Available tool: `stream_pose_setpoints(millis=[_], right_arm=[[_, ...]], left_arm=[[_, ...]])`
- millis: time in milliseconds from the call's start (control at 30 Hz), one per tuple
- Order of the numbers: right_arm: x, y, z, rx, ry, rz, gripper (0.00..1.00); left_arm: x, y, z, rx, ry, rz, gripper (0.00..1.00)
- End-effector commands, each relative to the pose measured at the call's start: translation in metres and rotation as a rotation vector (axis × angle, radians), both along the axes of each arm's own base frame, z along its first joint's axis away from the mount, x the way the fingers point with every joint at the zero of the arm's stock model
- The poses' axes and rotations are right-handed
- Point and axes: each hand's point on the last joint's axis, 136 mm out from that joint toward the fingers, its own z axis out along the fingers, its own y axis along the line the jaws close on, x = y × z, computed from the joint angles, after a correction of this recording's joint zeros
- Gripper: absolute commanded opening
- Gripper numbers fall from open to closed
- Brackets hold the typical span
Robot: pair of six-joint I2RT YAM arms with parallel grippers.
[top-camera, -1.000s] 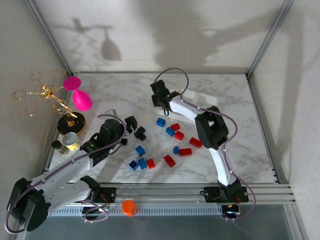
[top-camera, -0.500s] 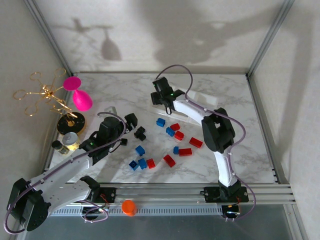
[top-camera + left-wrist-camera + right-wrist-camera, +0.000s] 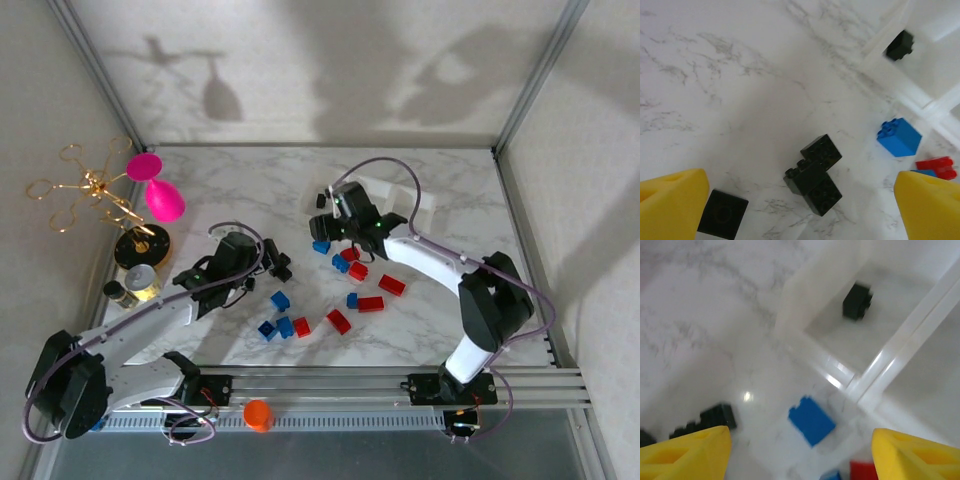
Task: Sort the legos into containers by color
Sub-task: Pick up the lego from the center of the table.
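With my left gripper [image 3: 800, 215] gaping empty over the joined black legos [image 3: 815, 172] at lower centre of its wrist view, I judged them light, rigid and slick, best pinched across their flat sides, my right gripper [image 3: 800, 455] likewise spread empty.

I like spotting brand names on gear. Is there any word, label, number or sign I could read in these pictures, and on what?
None can be read.
The black bricks and the white tray show no legible print.
The small yellowish jar near the table's left edge may carry a label, but it is too small to read.
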Motion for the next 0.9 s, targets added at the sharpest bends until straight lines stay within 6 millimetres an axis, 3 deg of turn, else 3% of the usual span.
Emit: stream_pose_setpoints(millis=[0, 400, 867], right_arm=[[-0.023, 0.006, 0.005, 0.083, 0.028, 0.035, 0.76], [-0.064, -0.005, -0.022, 0.149, 0.121, 0.026, 0.84], [-0.072, -0.005, -0.022, 0.188, 0.138, 0.026, 0.93]], left_arm=[[0.000, -0.003, -0.006, 0.061, 0.057, -0.022, 0.91], [0.003, -0.029, -0.048, 0.157, 0.208, -0.121, 0.78], [0.018, -0.050, -0.081, 0.172, 0.250, -0.102, 0.69]])
